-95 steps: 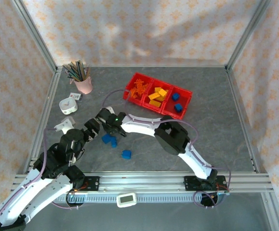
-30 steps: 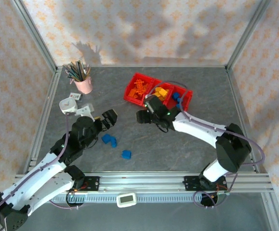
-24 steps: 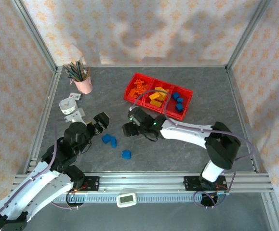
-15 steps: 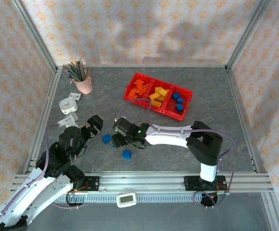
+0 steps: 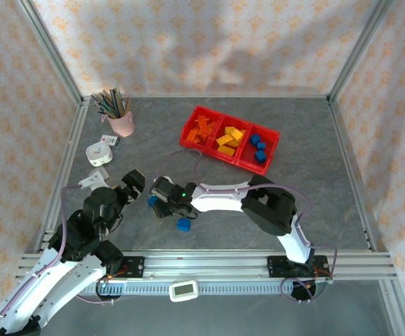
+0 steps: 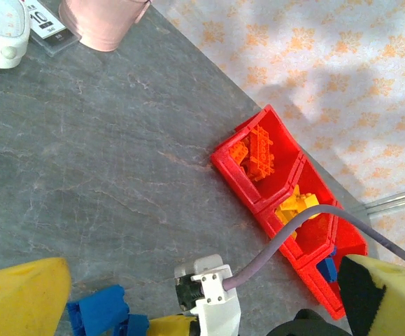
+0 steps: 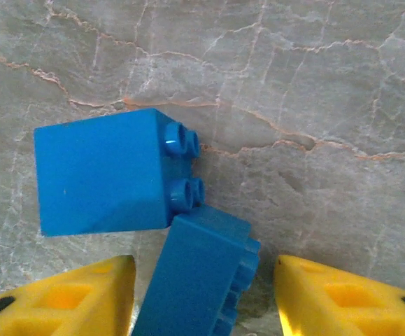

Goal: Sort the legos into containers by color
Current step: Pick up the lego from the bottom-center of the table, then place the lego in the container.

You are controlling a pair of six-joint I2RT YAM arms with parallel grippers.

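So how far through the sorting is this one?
Mostly done: the red bins hold orange, yellow and blue bricks in separate compartments. In hand: the right pincer straddles a blue brick on the table, not yet clamped. Left: that brick, its blue neighbour and a third blue brick.

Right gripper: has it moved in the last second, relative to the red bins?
Yes. The right gripper left the red bins, going down-left in the top view, and now straddles a blue brick.
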